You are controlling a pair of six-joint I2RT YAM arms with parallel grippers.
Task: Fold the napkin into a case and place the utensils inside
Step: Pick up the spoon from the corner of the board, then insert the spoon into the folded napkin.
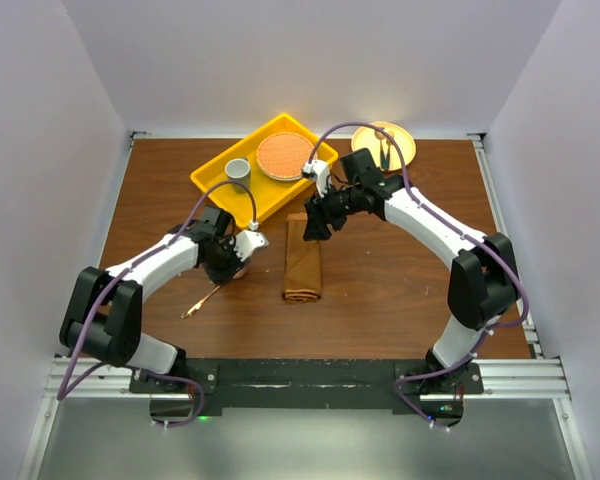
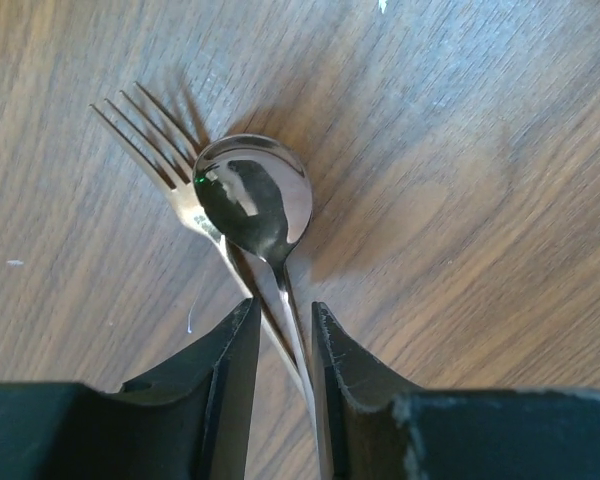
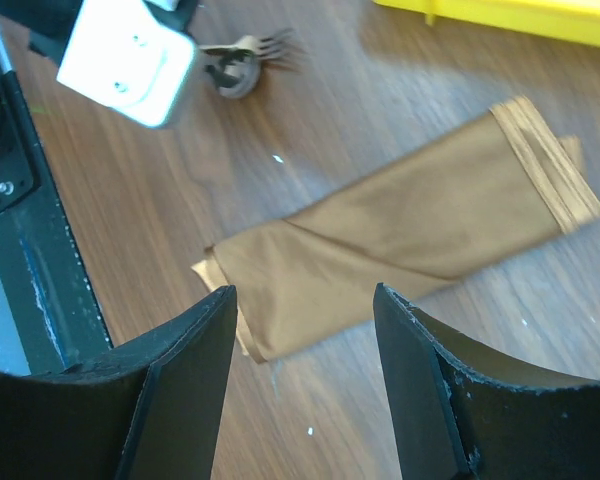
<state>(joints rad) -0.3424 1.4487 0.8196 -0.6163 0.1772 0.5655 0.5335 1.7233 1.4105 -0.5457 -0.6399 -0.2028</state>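
Left gripper (image 2: 283, 335) straddles shiny spoon (image 2: 255, 200) and fork (image 2: 150, 130), handles hidden, grip unclear; right gripper (image 3: 302, 295) wide over folded rust-brown case (image 3: 410, 220).

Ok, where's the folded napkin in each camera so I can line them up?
Top external: folded napkin lies mid-table, just below the yellow tray.
Left wrist: not in view.
Right wrist: centre of frame, lying diagonally.
Shared landmark: yellow tray, at the right wrist view's top-right edge.
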